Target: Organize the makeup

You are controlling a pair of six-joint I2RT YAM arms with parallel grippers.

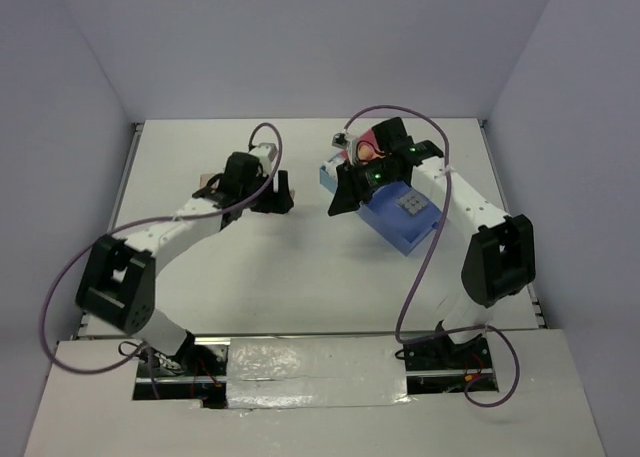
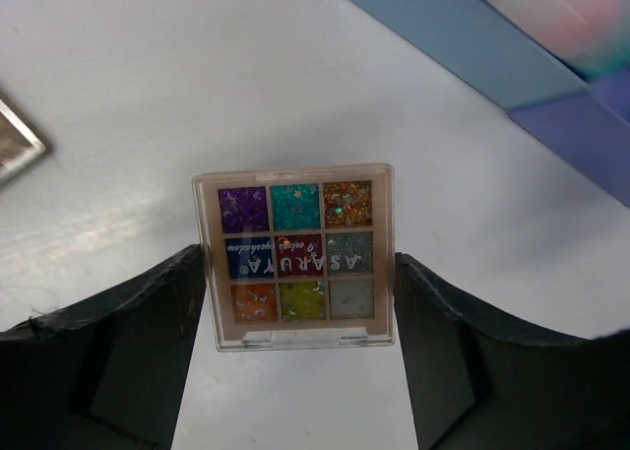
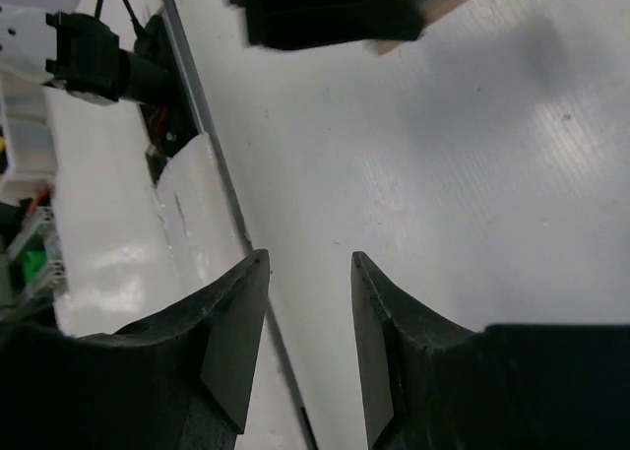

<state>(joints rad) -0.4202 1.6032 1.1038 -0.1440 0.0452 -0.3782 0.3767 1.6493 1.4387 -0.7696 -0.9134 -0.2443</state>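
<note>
My left gripper [image 2: 298, 257] is shut on the multicoloured palette [image 2: 295, 224], one finger on each side edge, well above the white table. In the top view this gripper [image 1: 272, 195] sits left of the centre and hides the palette. My right gripper [image 3: 307, 259] is open and empty; in the top view [image 1: 343, 199] it hangs at the left end of the pink-and-blue tray [image 1: 395, 232]. A grey palette [image 1: 410, 205] lies in the tray's blue part. A tan sponge [image 1: 368, 152] sits in its pink part. Another palette [image 2: 14, 147] lies on the table to the left.
The tray's blue wall [image 2: 463, 36] is close ahead and to the right of my left gripper, with something blurred pink and teal [image 2: 581, 22] inside. A small tan item [image 1: 207, 185] lies beside the left arm. The table's near edge [image 3: 212, 204] shows below the right gripper.
</note>
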